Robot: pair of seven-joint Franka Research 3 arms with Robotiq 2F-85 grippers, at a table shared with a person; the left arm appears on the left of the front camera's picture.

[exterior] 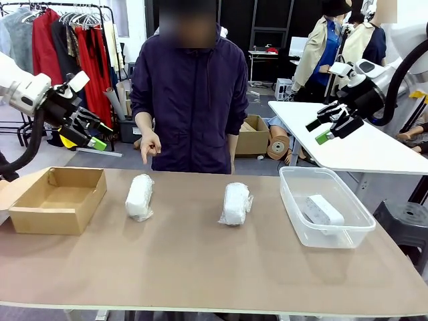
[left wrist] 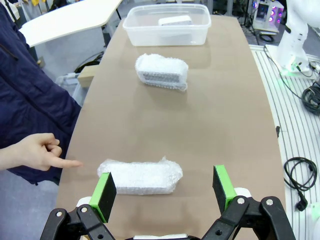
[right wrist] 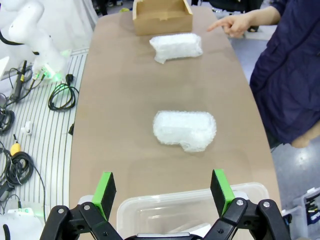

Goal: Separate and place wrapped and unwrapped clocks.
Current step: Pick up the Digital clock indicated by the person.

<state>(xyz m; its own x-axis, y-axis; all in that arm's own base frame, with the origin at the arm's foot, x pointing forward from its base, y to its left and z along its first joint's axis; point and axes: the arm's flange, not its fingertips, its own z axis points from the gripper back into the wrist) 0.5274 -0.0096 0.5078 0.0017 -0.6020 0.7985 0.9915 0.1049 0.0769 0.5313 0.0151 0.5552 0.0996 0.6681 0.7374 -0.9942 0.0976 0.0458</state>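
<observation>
Two wrapped clocks lie on the brown table: one left of centre (exterior: 140, 197) (left wrist: 141, 177) (right wrist: 176, 46), one at the middle (exterior: 236, 203) (left wrist: 162, 71) (right wrist: 185, 130). The unwrapped white clock (exterior: 324, 210) (left wrist: 175, 21) lies in the clear tub (exterior: 294, 207) (left wrist: 165, 37) (right wrist: 165, 210). My left gripper (exterior: 93, 134) (left wrist: 165, 189) hangs open high above the table's left end, short of the left wrapped clock. My right gripper (exterior: 331, 126) (right wrist: 162, 191) is open, raised above the tub. The person's hand (exterior: 150, 144) (left wrist: 37, 152) (right wrist: 235, 23) points down at the left wrapped clock.
An open brown cardboard box (exterior: 23, 210) (right wrist: 162, 22) sits at the table's left end. The person (exterior: 190, 100) stands at the far edge. Bare table stretches along the near side. A white table (exterior: 361, 144) stands behind on the right.
</observation>
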